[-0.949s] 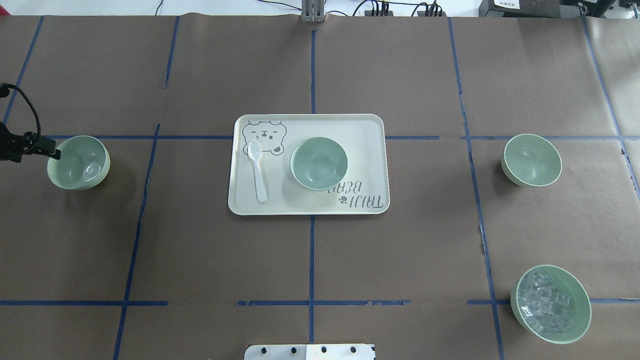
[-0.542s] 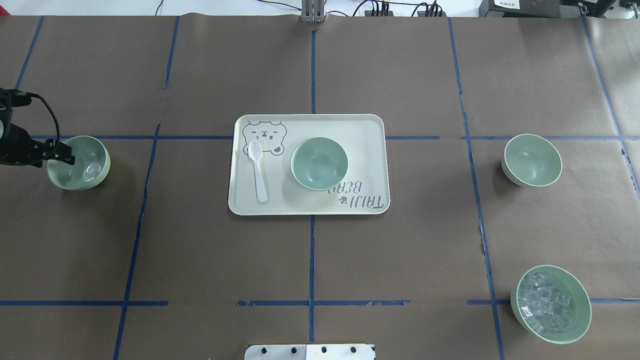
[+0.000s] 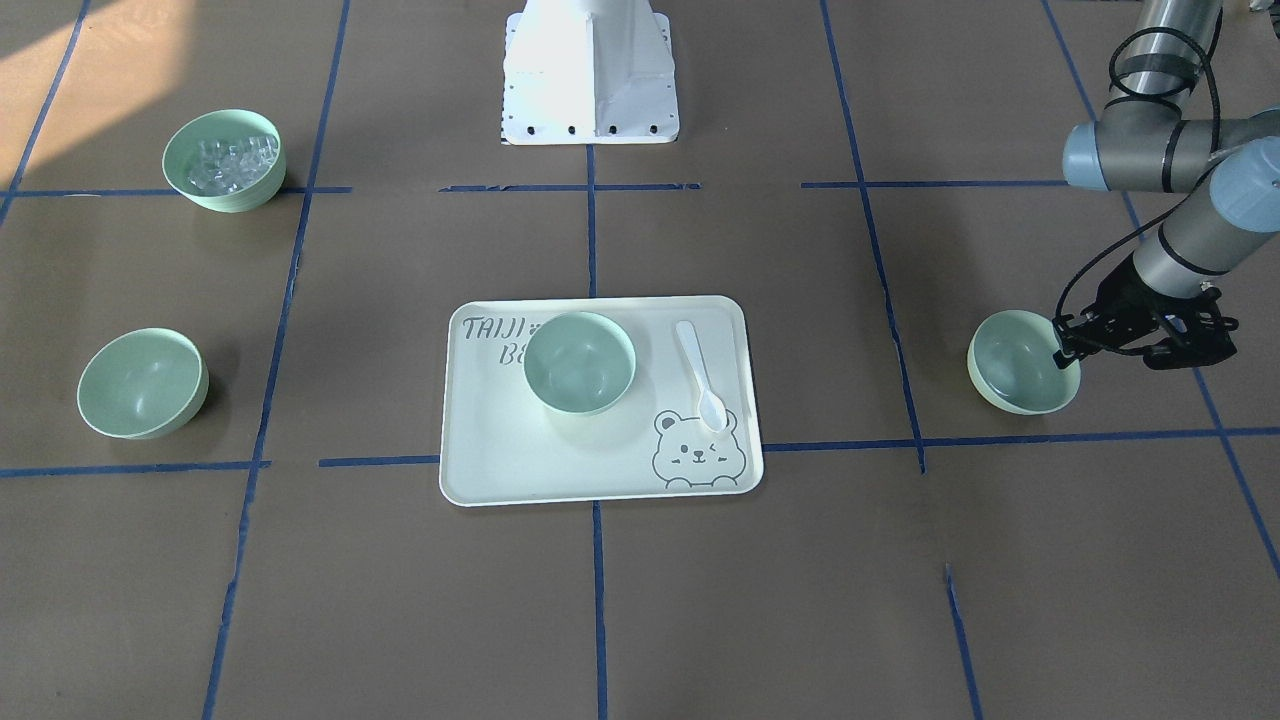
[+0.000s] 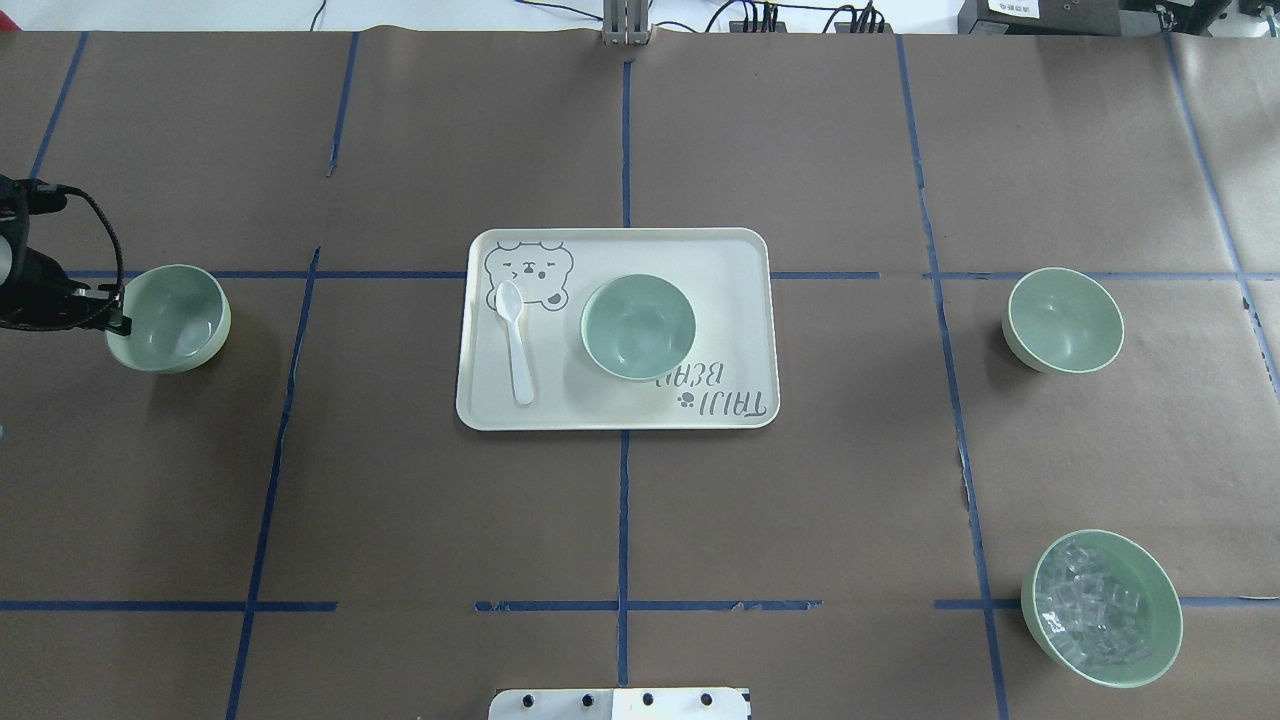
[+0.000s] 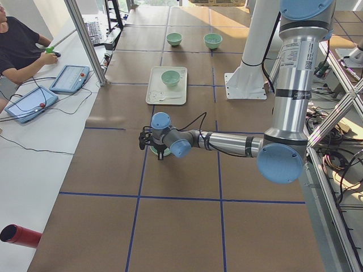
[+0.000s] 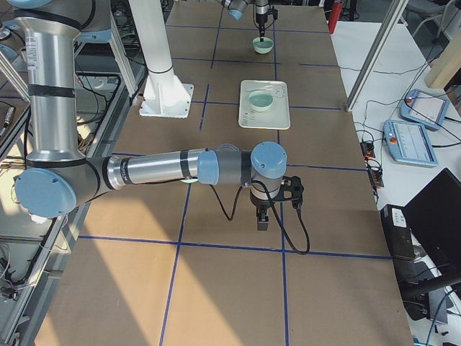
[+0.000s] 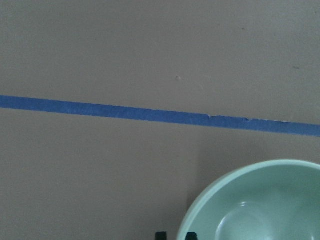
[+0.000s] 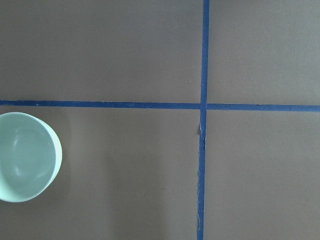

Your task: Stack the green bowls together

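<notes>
Three plain mint-green bowls show in the overhead view. One [image 4: 172, 318] is at the far left, one [image 4: 638, 326] stands on the bear-printed tray [image 4: 740, 260], and one [image 4: 1063, 320] is at the right. My left gripper [image 4: 118, 322] is shut on the outer rim of the left bowl [image 3: 1015, 365], which looks tilted and slightly raised. In the left wrist view its fingertips [image 7: 161, 234] straddle the rim of this bowl [image 7: 260, 205]. My right gripper [image 6: 263, 220] shows only in the exterior right view, so I cannot tell its state. Its wrist view shows the right bowl [image 8: 22, 156].
A white spoon [image 4: 516, 340] lies on the tray beside the bear print. A similar green bowl with clear ice-like cubes [image 4: 1101, 608] stands at the near right. The table is brown paper with blue tape lines. The robot's base plate [image 4: 620, 704] is at the near edge.
My left gripper moved onto the left bowl's rim and closed on it. The bowl has shifted a little to the right and away and now sits tilted.
</notes>
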Robot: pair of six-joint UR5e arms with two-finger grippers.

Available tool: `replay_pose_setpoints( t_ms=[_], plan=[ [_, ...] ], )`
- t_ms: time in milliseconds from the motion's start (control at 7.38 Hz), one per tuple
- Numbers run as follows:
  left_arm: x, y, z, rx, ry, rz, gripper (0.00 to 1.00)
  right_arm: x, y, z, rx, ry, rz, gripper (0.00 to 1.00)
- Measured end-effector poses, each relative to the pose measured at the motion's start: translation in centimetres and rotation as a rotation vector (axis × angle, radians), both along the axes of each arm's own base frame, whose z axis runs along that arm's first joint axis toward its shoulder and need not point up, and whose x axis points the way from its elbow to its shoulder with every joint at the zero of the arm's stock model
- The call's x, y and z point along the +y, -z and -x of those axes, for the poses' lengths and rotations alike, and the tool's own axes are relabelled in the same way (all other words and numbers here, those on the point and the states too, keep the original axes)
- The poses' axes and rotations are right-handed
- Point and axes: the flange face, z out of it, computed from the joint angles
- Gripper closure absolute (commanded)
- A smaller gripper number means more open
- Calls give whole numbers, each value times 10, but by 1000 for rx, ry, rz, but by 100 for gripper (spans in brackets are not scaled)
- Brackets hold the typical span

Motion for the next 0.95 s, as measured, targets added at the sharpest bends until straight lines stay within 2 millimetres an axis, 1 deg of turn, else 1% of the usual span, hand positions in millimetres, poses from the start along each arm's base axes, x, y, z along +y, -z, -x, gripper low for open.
replay_pose_setpoints(
  t_ms=[136, 271, 407, 542, 678, 814, 949],
  plan=[
    [0, 7, 10, 2, 12, 4, 100, 0, 2, 0, -3, 0, -3, 0],
    [-2, 20, 24, 6, 29, 20, 100, 0, 3, 2, -14, 0, -1, 0],
    [-7, 40, 38, 17, 45, 43, 100, -2, 5, 5, -26, -1, 4, 0],
    [-13, 68, 46, 26, 58, 59, 100, -5, 8, 11, -33, 3, 9, 0],
    [-22, 101, 46, 32, 76, 79, 100, -11, 13, 21, -35, 8, 14, 0],
    [-34, 139, 42, 50, 123, 117, 100, -18, 18, 36, -37, 5, 19, 0],
    [-44, 173, 36, 83, 186, 164, 100, -23, 22, 55, -41, -7, 21, 0]
  ],
)
